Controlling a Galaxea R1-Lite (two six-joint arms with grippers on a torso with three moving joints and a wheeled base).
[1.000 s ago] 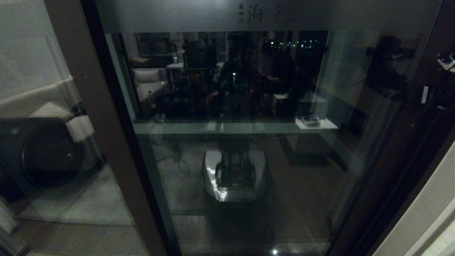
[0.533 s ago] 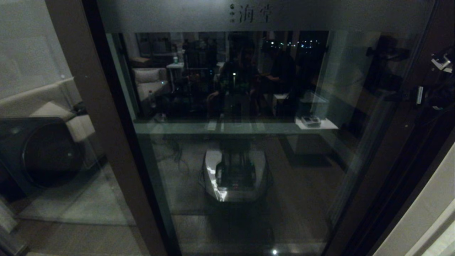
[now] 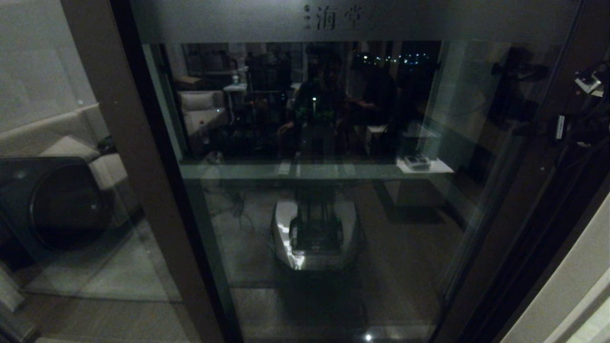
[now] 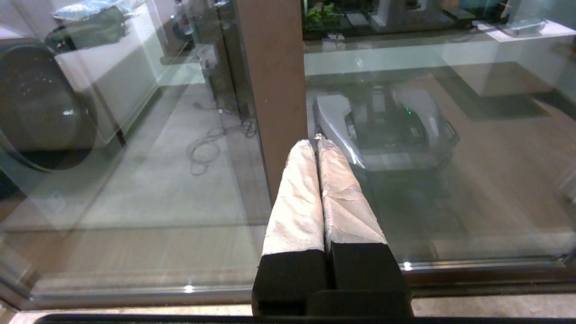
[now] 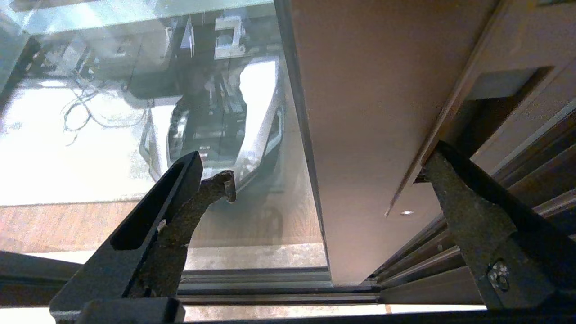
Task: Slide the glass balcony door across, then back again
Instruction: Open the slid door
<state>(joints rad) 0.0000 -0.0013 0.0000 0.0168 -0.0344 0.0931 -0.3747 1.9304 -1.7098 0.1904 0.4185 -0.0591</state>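
Observation:
The glass balcony door [image 3: 333, 143] fills the head view, with Chinese characters on its frosted top strip [image 3: 333, 16]. My right gripper [image 5: 334, 165] is open and straddles the door's brown right stile [image 5: 369, 112]. One of its fingers [image 5: 454, 189] rests at the recessed handle [image 5: 495, 103], and the other hangs in front of the glass. In the head view that arm [image 3: 588, 83] is dimly seen at the upper right. My left gripper [image 4: 315, 141] is shut on nothing, its white-wrapped fingers pointing at the brown left stile [image 4: 274, 90].
A dark round-fronted washing machine [image 3: 57, 205] stands behind the left glass panel. The glass reflects my own base [image 3: 314, 233] and the room. A pale wall [image 3: 562, 295] borders the door frame on the right. The floor track [image 5: 270, 288] runs below.
The door has slid a little to the left: the characters and the right stile shifted left. My right arm moved left with it.

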